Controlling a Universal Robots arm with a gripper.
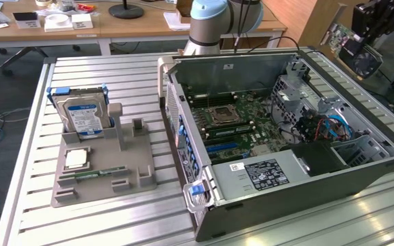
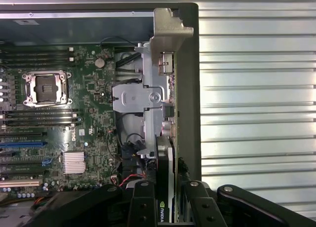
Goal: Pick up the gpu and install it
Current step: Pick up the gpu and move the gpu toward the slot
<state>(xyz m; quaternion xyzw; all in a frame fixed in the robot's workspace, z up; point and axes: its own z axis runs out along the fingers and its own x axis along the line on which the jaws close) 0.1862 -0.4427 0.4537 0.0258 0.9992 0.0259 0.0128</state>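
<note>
**Operator:** What has my gripper got?

**Spotter:** Your gripper (image 2: pixel 168 200) is clamped on the gpu (image 2: pixel 164 160). In the wrist view its black fingers (image 2: pixel 142 202) press on both faces of the card. You see the card edge-on there, with a green logo on its dark edge close to the grip.

**Operator:** And where is the card?

**Spotter:** In the air. In the exterior view the gpu (image 1: pixel 353 48) hangs at the upper right, gripped from above and well clear of the open computer case (image 1: pixel 299 205). You can make out its green board and a dark shroud. From your wrist view it hangs over the case's side wall, just beside the silver drive cage (image 2: pixel 143 96), with its edge running along that wall. Beyond the cage lies the motherboard (image 2: pixel 94 79), with its open CPU socket (image 2: pixel 45 88), a small finned heatsink (image 2: pixel 74 163) and a blue expansion slot (image 2: pixel 22 144). The card sits in no slot.

**Operator:** What else is around?

**Spotter:** The case lies on a slatted metal table (image 1: pixel 115 225). To the exterior view's left of it you have a grey parts fixture (image 1: pixel 98 197). A hard drive (image 1: pixel 84 115) with a blue-white label stands upright in it, a silvery square chip (image 1: pixel 76 159) lies flat, and a narrow green memory stick (image 1: pixel 91 175) lies near the chip. Your arm's base (image 1: pixel 214 23) stands behind the case.
</note>
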